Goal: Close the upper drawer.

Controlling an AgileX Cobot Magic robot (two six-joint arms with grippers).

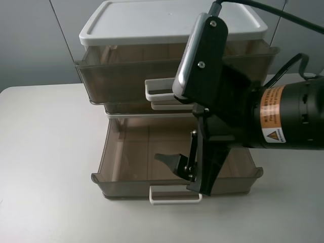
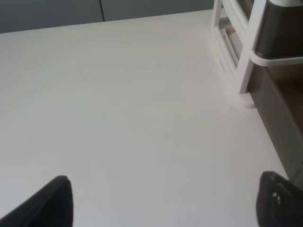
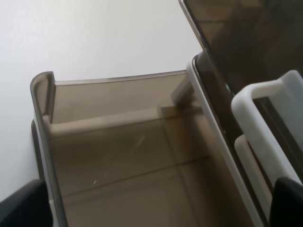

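Exterior high shows the upper drawer jutting from under the cabinet's white top, not yet pushed in. Right pincer, spread apart, hovers above the pulled-out bottom drawer, holding nothing; left pincer, likewise apart, hangs over the table.

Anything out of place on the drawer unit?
Two drawers stand open: the smoky-brown translucent upper drawer juts slightly from the white frame, and the shallow brown bottom drawer is pulled far out. Nothing looks spilled or broken.
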